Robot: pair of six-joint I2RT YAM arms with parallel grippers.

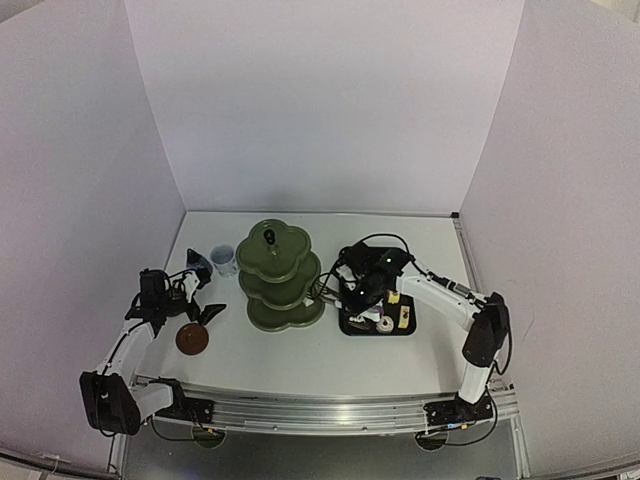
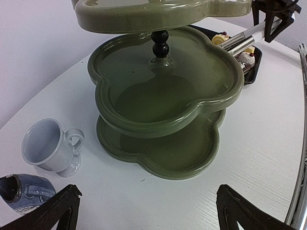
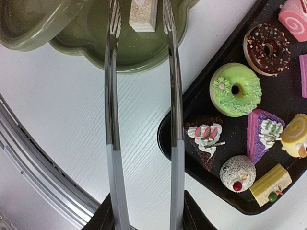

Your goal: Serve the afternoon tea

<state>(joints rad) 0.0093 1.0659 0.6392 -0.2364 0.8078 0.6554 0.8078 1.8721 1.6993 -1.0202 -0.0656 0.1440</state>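
Note:
The dark green three-tier stand (image 1: 280,275) is mid-table. My right gripper (image 3: 146,211) is shut on the handles of metal tongs (image 3: 111,124). The tong tips stand slightly apart on either side of a white pastry (image 3: 143,14), which lies on a lower tier of the stand (image 3: 120,60). Several pastries remain on the black tray (image 3: 288,86), among them a green donut (image 3: 235,88) and a chocolate donut (image 3: 266,48). My left gripper (image 2: 146,206) is open and empty, low over the table facing the stand (image 2: 163,96). The white cup (image 2: 48,146) and blue jug (image 2: 24,191) sit to its left.
A brown round object (image 1: 192,340) lies on the table near my left arm. The black tray (image 1: 378,325) sits right of the stand, under my right arm. A metal rail (image 1: 320,405) runs along the near table edge. White walls enclose three sides.

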